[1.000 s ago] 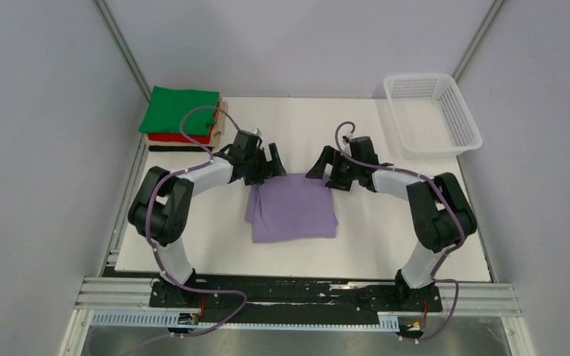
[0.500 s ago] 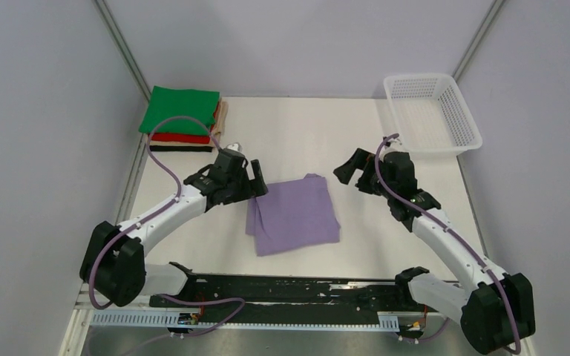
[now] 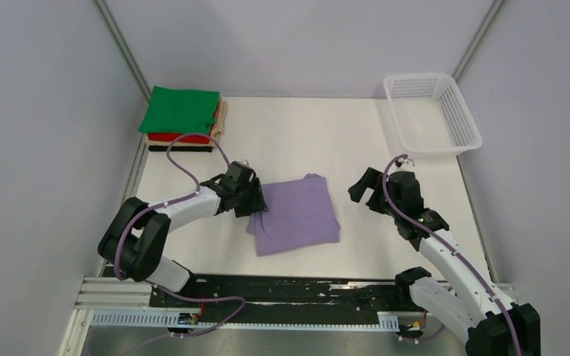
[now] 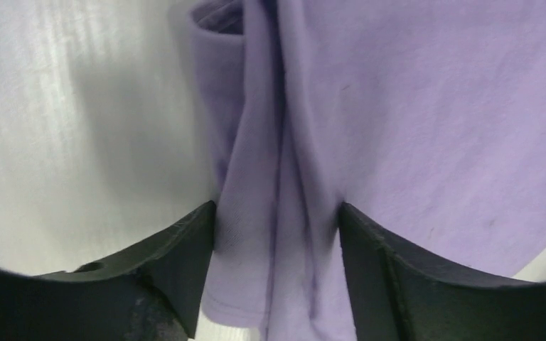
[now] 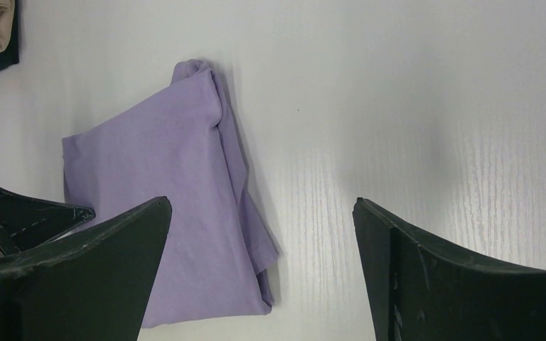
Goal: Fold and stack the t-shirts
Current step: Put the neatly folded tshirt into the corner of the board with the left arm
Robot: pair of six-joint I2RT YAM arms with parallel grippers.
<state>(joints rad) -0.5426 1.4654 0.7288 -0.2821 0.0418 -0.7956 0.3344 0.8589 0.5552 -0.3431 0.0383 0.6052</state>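
Observation:
A lavender t-shirt (image 3: 297, 215) lies folded into a rough rectangle at the table's middle. My left gripper (image 3: 256, 204) is at its left edge. In the left wrist view the jaws (image 4: 277, 209) press on a bunched ridge of the lavender cloth (image 4: 398, 106) from both sides. My right gripper (image 3: 364, 189) hovers open to the right of the shirt, apart from it. In the right wrist view it (image 5: 261, 202) holds nothing, and the shirt (image 5: 163, 185) lies below and left. A stack with a green t-shirt (image 3: 179, 110) over a red one (image 3: 178, 137) and a tan one (image 3: 221, 119) sits far left.
A white mesh basket (image 3: 471, 126) stands at the far right corner of the white table (image 3: 304, 133). A black layer (image 3: 182, 148) lies under the stack. Grey walls close in on the left, right and back.
The left gripper has come down onto the shirt's left edge and narrowed around a gathered fold. The right arm has drawn back to the right, still open. The shirt has shifted slightly.

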